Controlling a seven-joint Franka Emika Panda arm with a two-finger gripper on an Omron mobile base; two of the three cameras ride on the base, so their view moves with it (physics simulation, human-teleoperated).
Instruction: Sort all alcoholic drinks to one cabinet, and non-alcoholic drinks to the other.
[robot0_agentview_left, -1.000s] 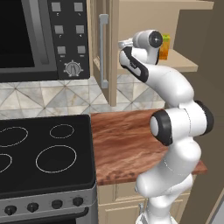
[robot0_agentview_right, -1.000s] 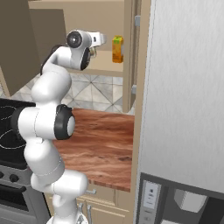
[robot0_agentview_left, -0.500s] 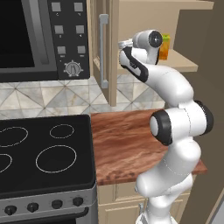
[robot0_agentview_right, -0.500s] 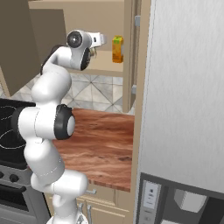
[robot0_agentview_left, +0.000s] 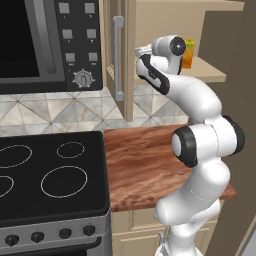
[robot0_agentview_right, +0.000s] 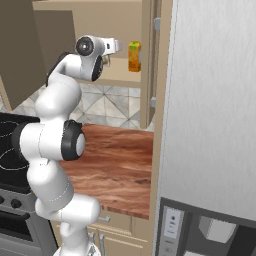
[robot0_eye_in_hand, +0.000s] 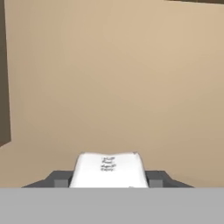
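Glossy wood-grain counter — matt tan wooden cabinet.

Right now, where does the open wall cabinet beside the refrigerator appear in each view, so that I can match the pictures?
Left base view: the open cabinet is at the upper right, with its pale shelf.
Right base view: upper middle, just left of the grey refrigerator.
Hand view: apparently its tan inner wall, above the white carton.
Shared landmark: the orange-yellow carton, standing on the shelf in both base views.

2 cartons: 1 orange-yellow, 1 white-cream.
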